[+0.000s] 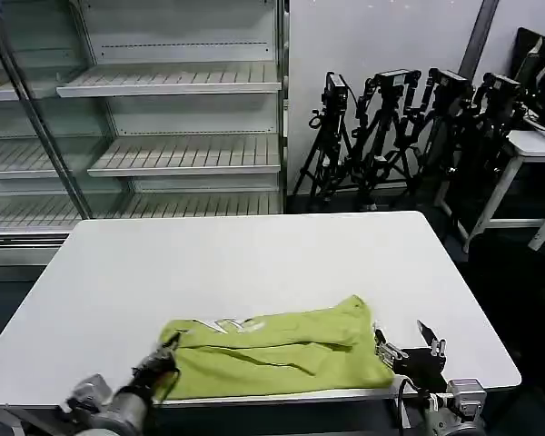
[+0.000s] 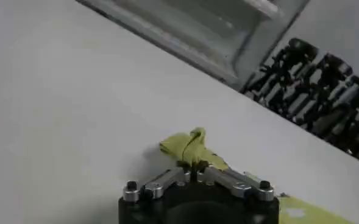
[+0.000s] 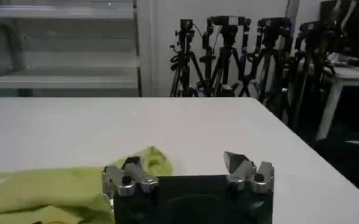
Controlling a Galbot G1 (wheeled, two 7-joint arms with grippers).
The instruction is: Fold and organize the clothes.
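Because the lime yellow-green cotton T-shirt (image 1: 277,356) lies bunched along the near edge of the white tabletop (image 1: 254,263), both arms work at its ends. At its left end, the left tool (image 1: 168,350) is clamped on a fabric corner, likely to pull it flat. By its right end, the right tool (image 1: 407,343) stands apart, gripping nothing.

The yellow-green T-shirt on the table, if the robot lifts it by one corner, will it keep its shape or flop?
Probably flop: the T-shirt lies rumpled and creased on the table. The pinch in the left end effector already bunches into a peak, suggesting thin, light cloth. Pushed, it would likely wrinkle rather than slide whole.
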